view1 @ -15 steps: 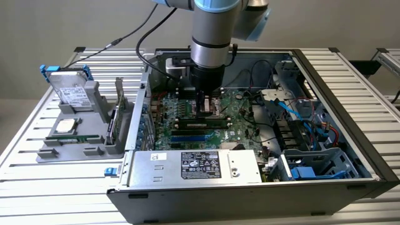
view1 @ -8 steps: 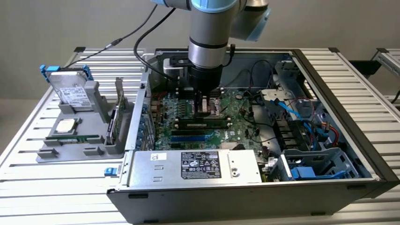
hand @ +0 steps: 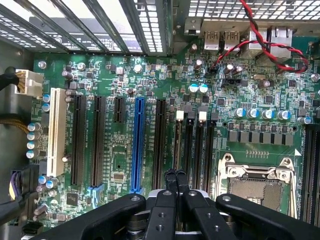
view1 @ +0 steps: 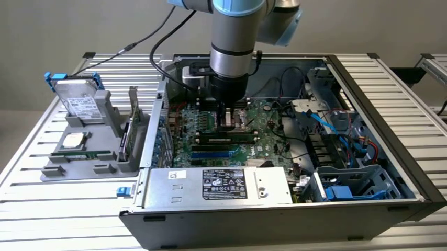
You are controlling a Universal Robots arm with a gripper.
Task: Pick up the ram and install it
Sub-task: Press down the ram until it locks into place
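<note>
You are looking at the ram [view1: 223,137] as a long, narrow green stick with dark chips along it. In the exterior view it is standing on edge among the memory slots of the motherboard [view1: 272,130], near the middle of the open computer case [view1: 391,130]. Whether it is fully clicked in, you cannot tell.

The gripper [view1: 227,121] is reaching down into the case, with the ram sitting just at its 6 o'clock in the exterior view. Its 2 black fingers [hand: 172,176] are pressing together, tips meeting with no gap, and they are pinching nothing. In the wrist view those tips are hanging over the row of memory slots, just beside the blue expansion slot [hand: 138,145]. Whether they are touching the stick's top edge is not clear.

At 9 o'clock from the case, a gray holder [view1: 104,130] is carrying a silver processor chip [view1: 75,140] and another thin green strip [view1: 87,155].
</note>
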